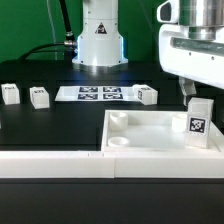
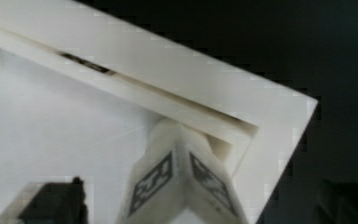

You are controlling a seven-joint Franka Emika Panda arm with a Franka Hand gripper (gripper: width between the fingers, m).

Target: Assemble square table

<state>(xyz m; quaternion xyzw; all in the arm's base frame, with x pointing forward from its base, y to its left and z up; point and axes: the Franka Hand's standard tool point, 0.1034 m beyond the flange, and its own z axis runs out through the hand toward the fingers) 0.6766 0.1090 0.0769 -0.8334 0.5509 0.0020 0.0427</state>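
The white square table top [image 1: 150, 148] lies rim up at the front right. It also fills the wrist view [image 2: 69, 120]. A white tagged leg [image 1: 199, 122] stands upright in its near corner socket on the exterior view's right. It also shows in the wrist view [image 2: 185, 175]. My gripper [image 1: 196, 96] hangs just above the leg. In the wrist view my gripper [image 2: 202, 205] straddles the leg, with dark fingers [image 2: 55, 202] standing well clear of it on both sides. It is open.
Three more white tagged legs [image 1: 10, 94] [image 1: 39, 97] [image 1: 147, 95] lie on the black table behind the top. The marker board [image 1: 98, 94] lies between them. The robot base [image 1: 98, 40] rises at the back.
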